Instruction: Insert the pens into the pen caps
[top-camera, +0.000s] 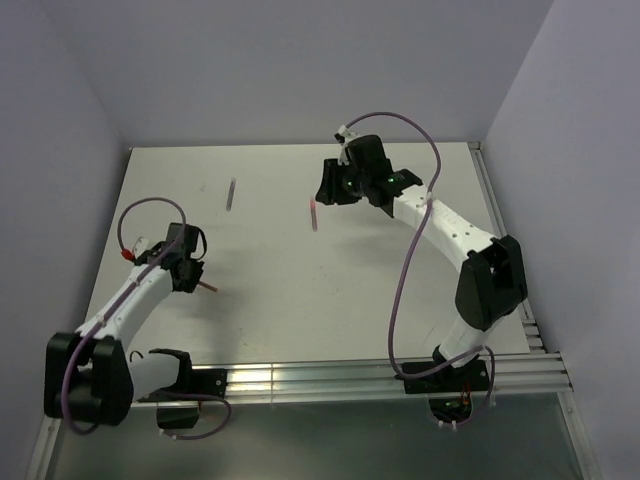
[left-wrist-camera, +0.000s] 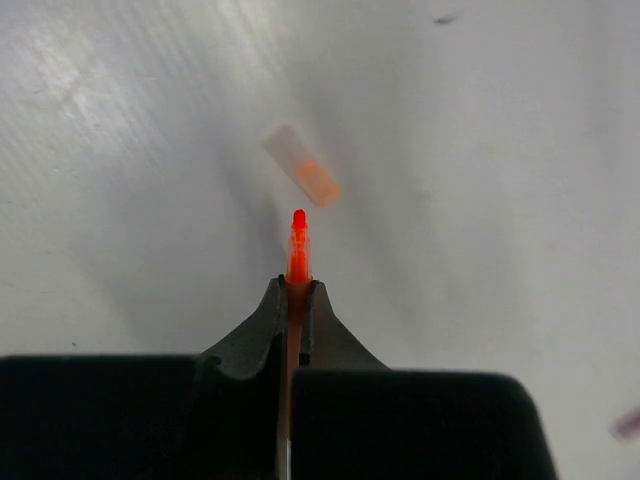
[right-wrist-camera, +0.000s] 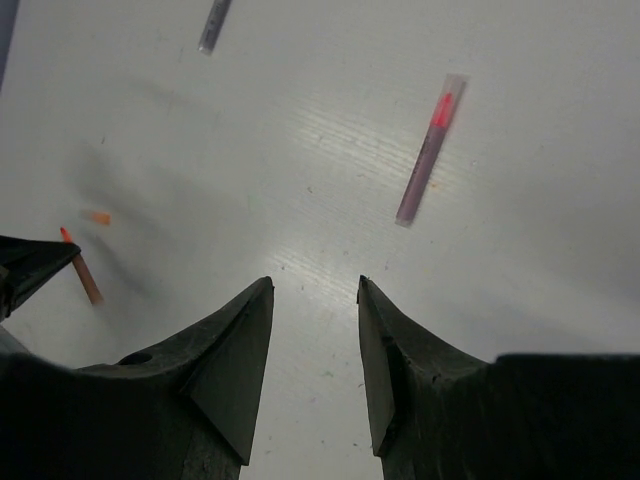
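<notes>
Your white tabletop (top-camera: 290, 310) in the middle, plain lavender-grey walls (top-camera: 300, 70) boxing you in from 9 through 12 to 3 o'clock, ribbed aluminium rails (top-camera: 330, 381) along 6 and 3 o'clock, soft glare near 6.

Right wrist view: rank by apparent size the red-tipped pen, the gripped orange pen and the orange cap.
1. Red-tipped pen, clearly longest.
2. Orange pen, partly hidden by the left gripper.
3. Orange cap, blurred, smallest.
</notes>
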